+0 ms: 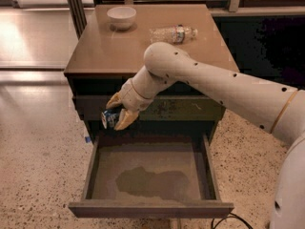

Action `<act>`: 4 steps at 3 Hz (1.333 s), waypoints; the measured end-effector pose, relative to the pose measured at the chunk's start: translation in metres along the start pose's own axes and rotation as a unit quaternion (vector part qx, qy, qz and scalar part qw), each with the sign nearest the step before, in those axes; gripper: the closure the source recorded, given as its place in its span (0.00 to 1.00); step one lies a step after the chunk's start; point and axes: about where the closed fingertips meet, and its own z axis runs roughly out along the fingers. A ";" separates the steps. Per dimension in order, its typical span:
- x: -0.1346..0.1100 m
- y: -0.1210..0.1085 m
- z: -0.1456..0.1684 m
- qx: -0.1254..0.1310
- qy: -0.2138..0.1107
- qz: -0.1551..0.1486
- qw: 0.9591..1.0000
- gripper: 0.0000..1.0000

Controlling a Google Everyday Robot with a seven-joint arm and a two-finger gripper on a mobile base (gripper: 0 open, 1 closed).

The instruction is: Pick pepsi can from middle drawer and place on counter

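The middle drawer (147,209) is pulled open below the cabinet, its flat grey floor bare with a darker patch. My gripper (119,112) hangs over the drawer's back left corner, in front of the cabinet face. It is shut on the pepsi can (109,119), a small dark blue can with white markings, held tilted on its side above the drawer. The counter (119,46) is the tan-brown top slab above and behind the gripper.
A white bowl (121,17) stands at the counter's back left. A clear plastic water bottle (172,33) lies on its side at the back middle. My arm (224,87) crosses the cabinet's right front. A drawer front with pale scratches (190,108) is above the open drawer.
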 end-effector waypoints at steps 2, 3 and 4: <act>-0.086 -0.082 -0.082 0.004 0.010 -0.090 0.996 1.00; -0.102 -0.122 -0.118 0.035 0.018 -0.101 0.994 1.00; -0.102 -0.122 -0.117 0.034 0.018 -0.101 0.994 1.00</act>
